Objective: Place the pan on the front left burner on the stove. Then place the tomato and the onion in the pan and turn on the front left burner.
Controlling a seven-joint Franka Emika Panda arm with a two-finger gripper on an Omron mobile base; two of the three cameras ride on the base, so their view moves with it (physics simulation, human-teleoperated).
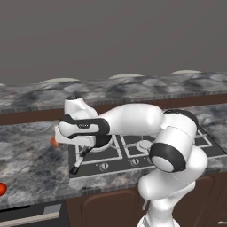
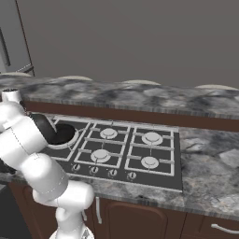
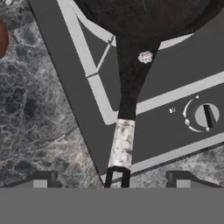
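Gripper (image 3: 111, 181): jaws wide apart, above the pan's handle, holding nothing.
Pan (image 2: 60, 133): on the stove's (image 2: 161, 161) front left burner, handle (image 3: 122, 142) reaching over the stove's front edge.
Onion (image 1: 54, 142): on the counter (image 1: 31, 155), just left of the stove.
Tomato (image 1: 1, 189): on the counter, well left of the stove, near the counter's front edge.
Knob (image 3: 205, 116): on the stove, right of the handle.
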